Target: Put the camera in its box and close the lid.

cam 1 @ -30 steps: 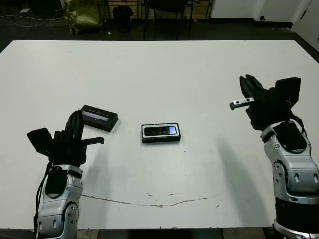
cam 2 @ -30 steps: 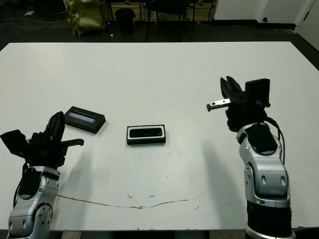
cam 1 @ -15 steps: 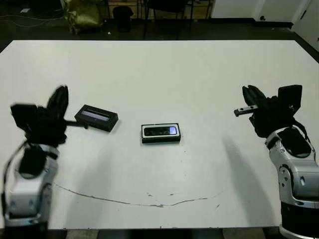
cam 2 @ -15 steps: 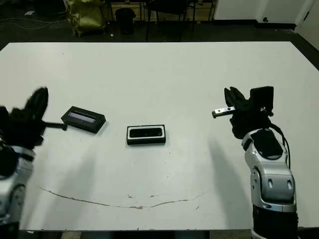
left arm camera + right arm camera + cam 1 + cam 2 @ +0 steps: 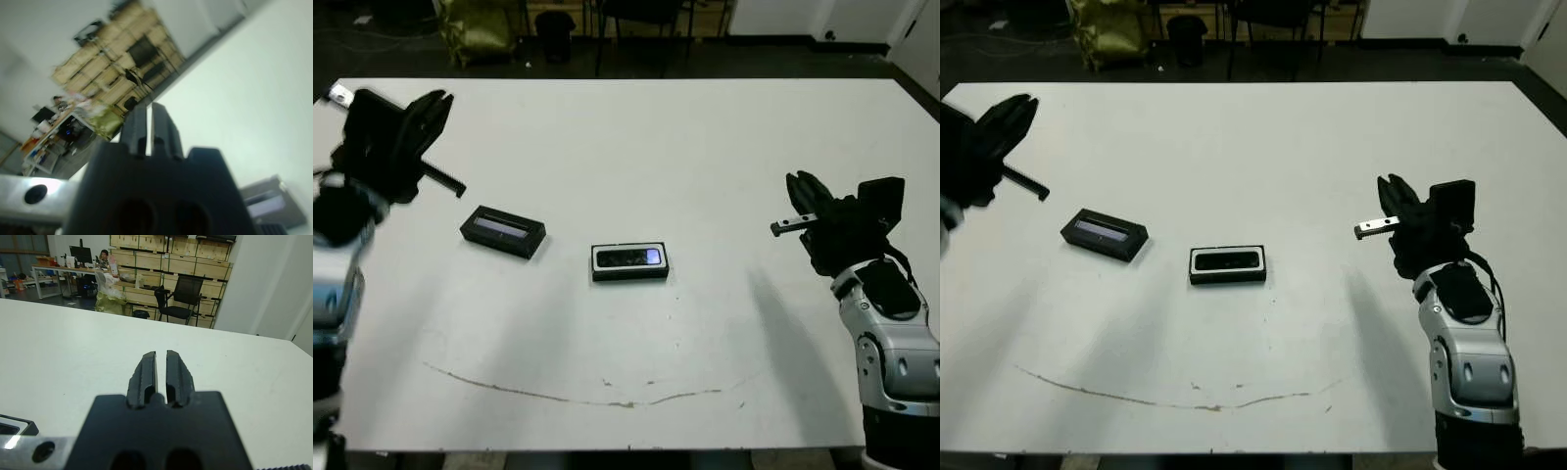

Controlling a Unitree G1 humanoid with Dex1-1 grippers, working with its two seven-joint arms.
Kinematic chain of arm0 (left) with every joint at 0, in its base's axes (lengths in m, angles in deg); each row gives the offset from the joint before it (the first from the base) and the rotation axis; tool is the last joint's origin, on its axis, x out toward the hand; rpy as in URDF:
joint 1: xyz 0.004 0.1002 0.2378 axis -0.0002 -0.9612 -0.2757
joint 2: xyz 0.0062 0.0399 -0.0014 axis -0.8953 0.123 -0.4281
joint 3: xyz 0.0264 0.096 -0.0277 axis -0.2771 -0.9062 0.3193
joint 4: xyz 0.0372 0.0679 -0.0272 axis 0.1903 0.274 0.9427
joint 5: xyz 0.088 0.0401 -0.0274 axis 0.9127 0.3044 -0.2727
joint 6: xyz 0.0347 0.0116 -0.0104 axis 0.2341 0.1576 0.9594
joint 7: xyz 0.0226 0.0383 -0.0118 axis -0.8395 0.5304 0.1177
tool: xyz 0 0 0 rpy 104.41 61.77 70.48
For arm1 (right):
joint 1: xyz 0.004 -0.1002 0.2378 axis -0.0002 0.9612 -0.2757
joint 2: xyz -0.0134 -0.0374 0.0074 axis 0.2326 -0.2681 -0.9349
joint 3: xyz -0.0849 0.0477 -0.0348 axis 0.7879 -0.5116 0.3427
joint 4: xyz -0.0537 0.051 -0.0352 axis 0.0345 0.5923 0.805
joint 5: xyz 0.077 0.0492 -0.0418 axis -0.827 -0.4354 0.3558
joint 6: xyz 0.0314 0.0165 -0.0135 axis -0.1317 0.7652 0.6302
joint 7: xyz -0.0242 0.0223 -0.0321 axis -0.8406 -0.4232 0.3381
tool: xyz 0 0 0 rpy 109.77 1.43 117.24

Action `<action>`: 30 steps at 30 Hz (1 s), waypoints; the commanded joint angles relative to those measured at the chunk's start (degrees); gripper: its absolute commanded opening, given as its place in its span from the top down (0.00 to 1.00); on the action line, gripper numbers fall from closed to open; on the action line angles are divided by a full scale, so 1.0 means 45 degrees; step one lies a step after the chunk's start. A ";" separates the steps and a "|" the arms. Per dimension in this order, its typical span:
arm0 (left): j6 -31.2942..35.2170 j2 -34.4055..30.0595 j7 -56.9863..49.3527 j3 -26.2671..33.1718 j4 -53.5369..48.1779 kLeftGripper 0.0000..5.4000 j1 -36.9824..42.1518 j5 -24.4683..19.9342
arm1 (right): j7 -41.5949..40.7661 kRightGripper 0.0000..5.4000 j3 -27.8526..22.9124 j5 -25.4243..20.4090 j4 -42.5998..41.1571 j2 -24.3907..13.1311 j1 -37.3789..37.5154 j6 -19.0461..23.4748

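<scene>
White table (image 5: 636, 147) wide open around box (image 5: 629, 261) and lid (image 5: 503, 231); both jaws together, empty.

The box (image 5: 629, 261) sits near the middle of the table (image 5: 636, 147), the camera (image 5: 628, 258) apparently lying in it. The lid (image 5: 503, 231) lies to its left, apart. The 2 grippers hang at opposite sides.

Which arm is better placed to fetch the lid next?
Left. Its claw is raised just beyond the lid, on that side of the box. The right claw is far across the table.
</scene>
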 commanded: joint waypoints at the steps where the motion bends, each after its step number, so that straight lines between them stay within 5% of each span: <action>1: -0.0389 -0.0528 0.1440 -0.1312 0.1922 1.00 0.1533 0.0950 | -0.0014 0.99 -0.0061 -0.0108 0.0225 -0.0106 0.0184 -0.0054; 12: -0.4535 0.0002 0.2686 -0.4626 0.9876 1.00 0.6321 0.4619 | 0.0116 0.99 -0.0110 -0.0098 -0.0090 -0.0222 0.0286 0.0390; 16: -0.6505 -0.0025 0.1990 -0.5878 1.0572 1.00 0.6856 0.6418 | 0.0176 0.99 -0.0074 -0.0067 -0.0184 -0.0212 0.0296 0.0607; 30: -1.0478 0.0580 -0.1438 -0.8039 1.2024 1.00 0.6995 0.9634 | 0.0395 0.99 -0.0081 -0.0236 -0.0204 0.0074 0.0599 0.0759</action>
